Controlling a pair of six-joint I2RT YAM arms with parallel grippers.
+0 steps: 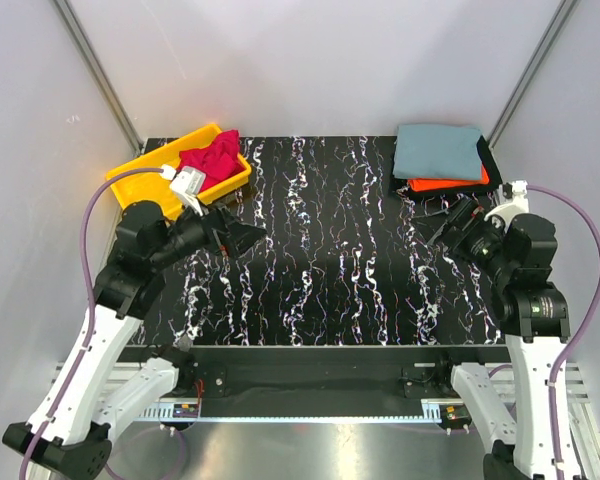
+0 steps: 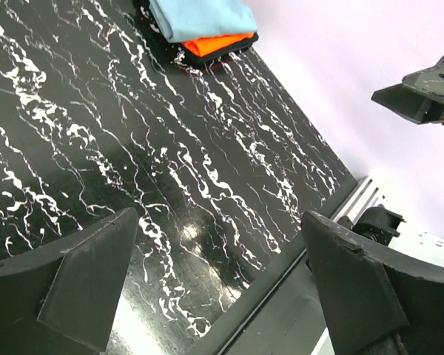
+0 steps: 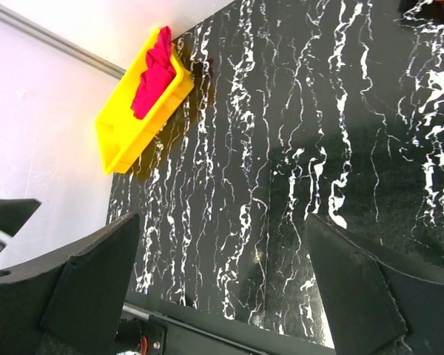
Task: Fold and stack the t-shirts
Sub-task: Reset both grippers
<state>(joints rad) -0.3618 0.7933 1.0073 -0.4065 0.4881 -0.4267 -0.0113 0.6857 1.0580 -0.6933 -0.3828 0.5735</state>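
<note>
A folded grey-blue t-shirt [image 1: 438,151] lies on top of a folded orange t-shirt [image 1: 450,184] at the table's back right; both also show in the left wrist view, grey-blue [image 2: 200,15] over orange [image 2: 216,44]. A crumpled crimson-magenta t-shirt [image 1: 212,155] sits in the yellow bin [image 1: 160,165] at the back left, and shows in the right wrist view [image 3: 152,74]. My left gripper [image 1: 242,236] is open and empty near the bin. My right gripper [image 1: 442,225] is open and empty just in front of the stack.
The black marbled table [image 1: 330,260] stretches between the two arms. White walls stand at the back and both sides. A metal rail runs along the table's near edge [image 1: 310,415].
</note>
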